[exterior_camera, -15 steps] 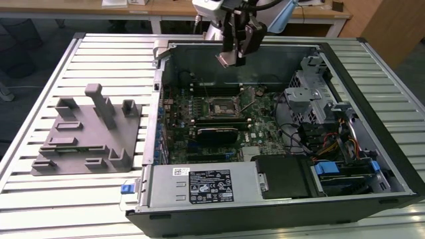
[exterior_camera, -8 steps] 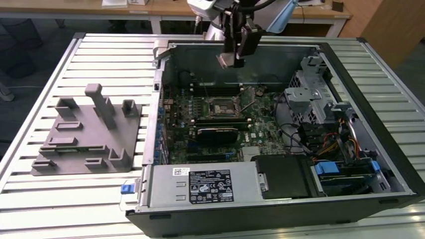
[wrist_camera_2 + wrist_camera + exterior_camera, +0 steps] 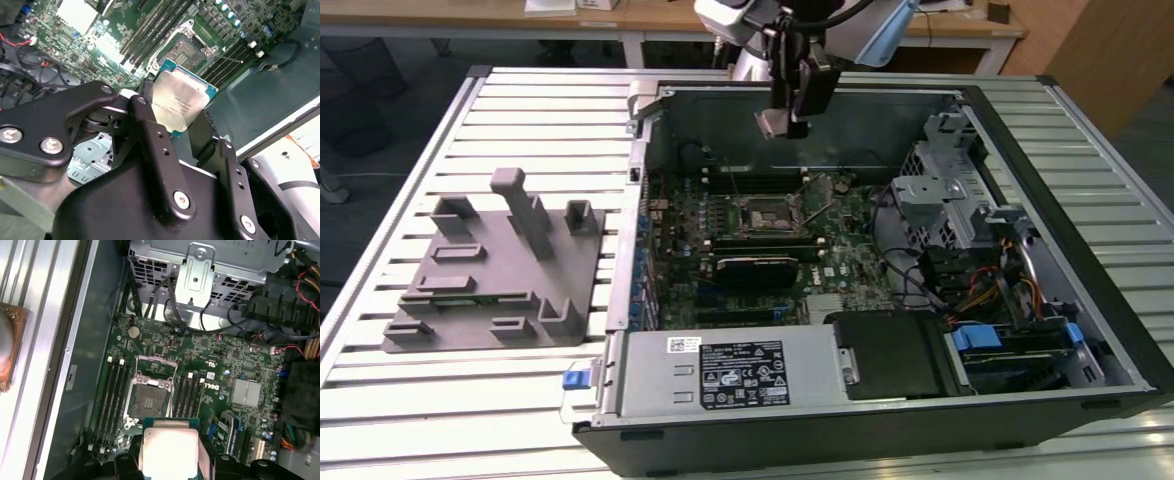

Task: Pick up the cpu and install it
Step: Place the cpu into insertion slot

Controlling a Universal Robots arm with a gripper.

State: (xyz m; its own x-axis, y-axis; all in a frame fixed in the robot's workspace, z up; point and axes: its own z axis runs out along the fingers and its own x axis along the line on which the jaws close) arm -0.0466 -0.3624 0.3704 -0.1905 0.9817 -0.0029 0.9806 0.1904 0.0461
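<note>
Claw (image 3: pixel 176 118) clamped on cpu (image 3: pixel 181 100), above open computer case (image 3: pixel 720 125), motherboard (image 3: pixel 165 347) and uncovered socket (image 3: pixel 150 401) inside.

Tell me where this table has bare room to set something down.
The slatted table lies bare behind and in front of the grey tray, on the exterior view's left of the computer case. A narrower bare strip runs along the case on the exterior view's right. Inside the case is crowded with cables, below the gripper holding the cpu.
</note>
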